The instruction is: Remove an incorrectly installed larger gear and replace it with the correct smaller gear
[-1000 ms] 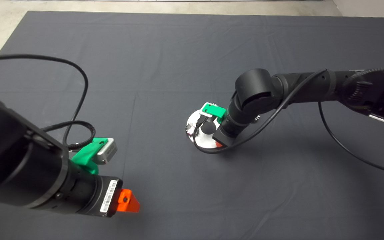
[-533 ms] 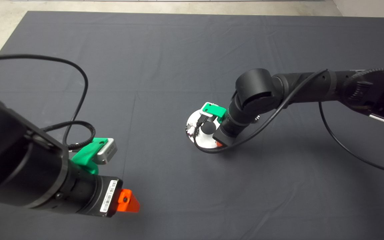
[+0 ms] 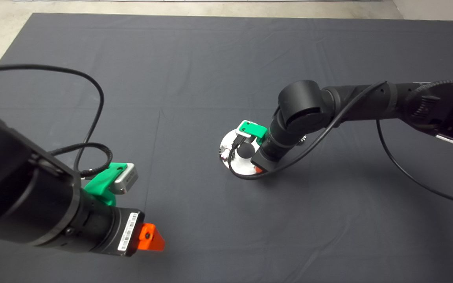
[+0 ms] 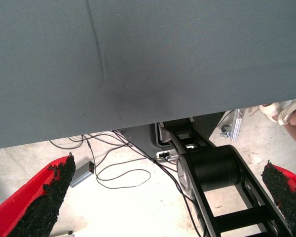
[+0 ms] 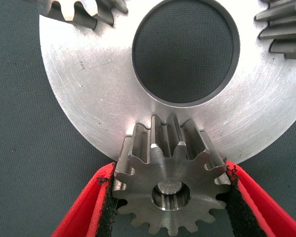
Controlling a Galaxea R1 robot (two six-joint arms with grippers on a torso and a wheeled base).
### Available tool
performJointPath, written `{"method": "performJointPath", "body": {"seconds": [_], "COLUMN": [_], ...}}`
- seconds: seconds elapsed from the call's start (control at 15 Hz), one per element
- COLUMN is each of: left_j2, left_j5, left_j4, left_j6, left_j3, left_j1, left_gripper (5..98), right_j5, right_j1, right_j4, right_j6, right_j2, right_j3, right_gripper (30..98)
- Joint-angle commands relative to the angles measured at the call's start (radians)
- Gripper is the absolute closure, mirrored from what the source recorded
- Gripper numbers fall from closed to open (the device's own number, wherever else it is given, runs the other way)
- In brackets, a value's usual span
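Observation:
A silver ring plate (image 3: 228, 142) lies on the mat at centre, also in the right wrist view (image 5: 89, 98). My right gripper (image 3: 258, 169) reaches down over its near right edge. In the right wrist view it (image 5: 170, 170) is shut on the larger gear (image 5: 170, 163), pads touching both sides. This steel gear with splayed teeth stands at the plate's rim, with a pin end showing in its centre hole. I cannot pick out the smaller gear. My left gripper (image 3: 150, 237) hovers open and empty at the lower left.
Two more gears (image 5: 84, 12) (image 5: 286, 29) sit on the plate's far side, around its round hole (image 5: 185, 49). A small metal part (image 3: 303, 138) peeks out behind the right arm. The left wrist view shows the mat's edge, cables and the robot base (image 4: 212, 168).

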Motion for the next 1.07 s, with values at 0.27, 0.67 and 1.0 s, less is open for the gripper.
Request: {"method": "performJointPath", "body": {"seconds": [0.27,0.67,1.0], "left_j2": [0.000,0.000,0.000], "left_j5": [-0.001,-0.001,-0.001], "left_j4": [-0.022,-0.022,-0.022], "left_j6": [-0.001,-0.002,-0.002], "left_j3": [0.016,0.016,0.016], "left_j1": [-0.008,-0.008,-0.008], "left_gripper": [5.9,5.9,5.9], "right_j5": [-0.106,-0.101,-0.098], "right_j1": [0.027,0.092,0.144], "right_j4": [-0.024,-0.024,-0.024], "right_j6": [0.007,0.024,0.052], "right_j2": [0.000,-0.005,0.006], "right_j3": [-0.005,-0.007,-0.004], "right_gripper": [78.9,78.9,79.0]}}
